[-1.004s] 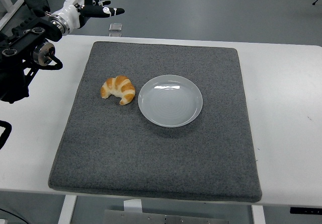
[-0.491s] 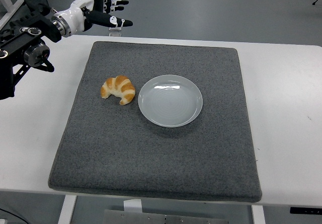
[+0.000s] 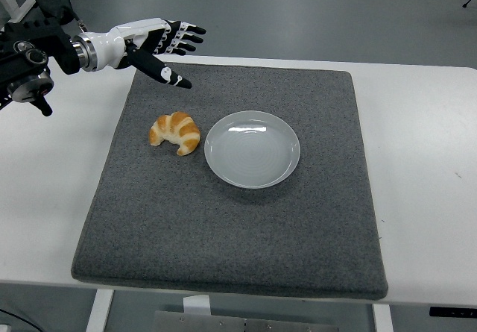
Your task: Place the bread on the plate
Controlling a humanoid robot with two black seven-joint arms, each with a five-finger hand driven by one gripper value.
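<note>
Golden-brown bread (image 3: 175, 132); pale grey plate (image 3: 252, 149); dark grey mat (image 3: 238, 227)

We see a mat (image 3: 231, 220) of coarse grey felt-like cloth, matt and rough, covering most of a smooth white table (image 3: 425, 160) with a flat, low-sheen finish. At the mat's centre the plate (image 3: 253, 149) is pale grey and glossy, perhaps glazed ceramic, catching a highlight near its 12 o'clock rim. The bread (image 3: 175, 132) at 9 o'clock of it has a golden, faintly shiny crust. The left hand (image 3: 153, 45) shows hard white and black shells, probably plastic, with 5 fingers.
</note>
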